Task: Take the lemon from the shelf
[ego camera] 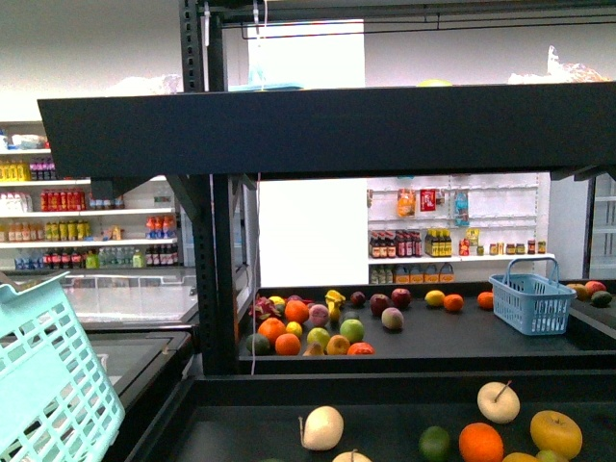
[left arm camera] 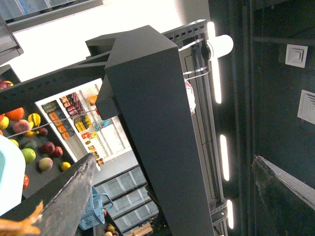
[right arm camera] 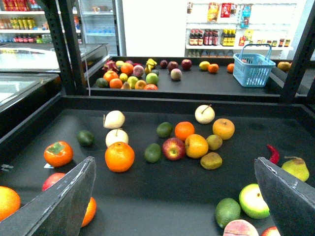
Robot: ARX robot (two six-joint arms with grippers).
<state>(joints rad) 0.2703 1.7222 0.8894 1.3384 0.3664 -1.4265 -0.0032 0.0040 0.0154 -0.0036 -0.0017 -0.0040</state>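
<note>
The shelf is a black tiered stand with flat dark trays of mixed fruit. A bright yellow oval fruit, likely the lemon, lies on the far tray beside an orange fruit; it also shows in the right wrist view. My right gripper is open and empty, low over the near tray, far short of the lemon. My left gripper is open and empty, tilted up towards a black upper shelf and the ceiling lights. Neither gripper shows in the front view.
A blue basket stands on the far tray, right of the lemon. A pale teal basket sits at the near left. A round yellow apple, oranges, limes and pears crowd the near tray. A black upper shelf overhangs.
</note>
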